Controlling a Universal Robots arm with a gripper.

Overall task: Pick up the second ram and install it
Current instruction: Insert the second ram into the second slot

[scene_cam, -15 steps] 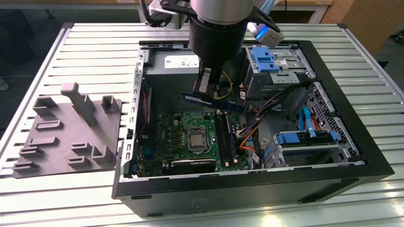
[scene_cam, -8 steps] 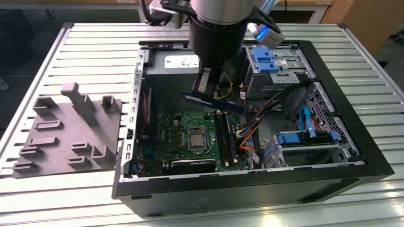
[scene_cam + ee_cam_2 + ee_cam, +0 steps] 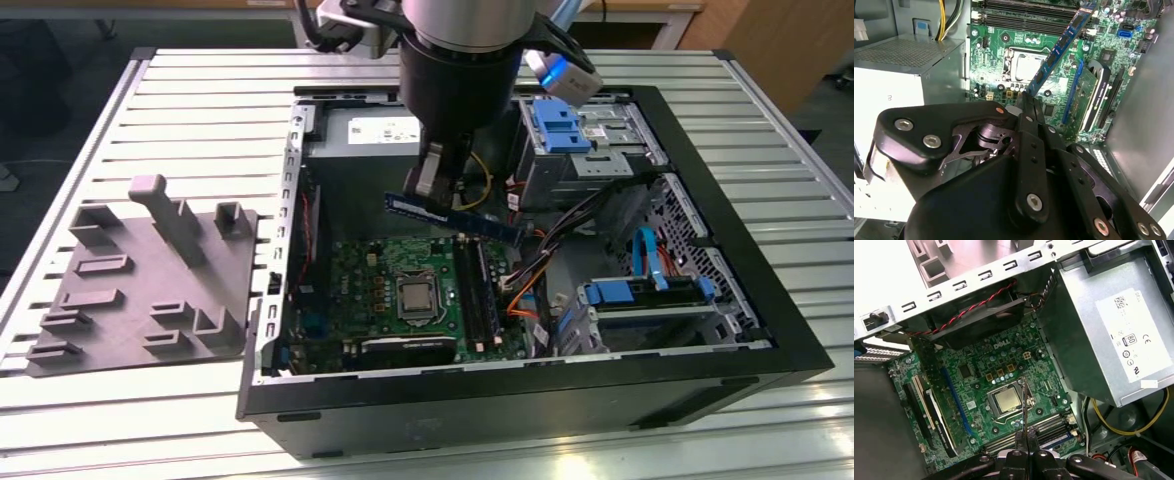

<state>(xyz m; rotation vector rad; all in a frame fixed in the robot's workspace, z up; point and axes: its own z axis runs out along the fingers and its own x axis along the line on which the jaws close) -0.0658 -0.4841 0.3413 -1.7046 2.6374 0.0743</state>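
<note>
The thick cylindrical robot arm [image 3: 461,80], black with a silver upper section, reaches down from the upper edge of the exterior view, its wrist aimed almost straight down. At its end hangs the black metal two-finger gripper [image 3: 437,192], tips lowest. In the second wrist view its long bolted fingers [image 3: 1030,145] run together to a narrow point, with the jointed linkage bars spread out behind them. The jaws are pressed tight on one end of a thin, flat blue memory stick [image 3: 454,215], with no gap between them.
</note>
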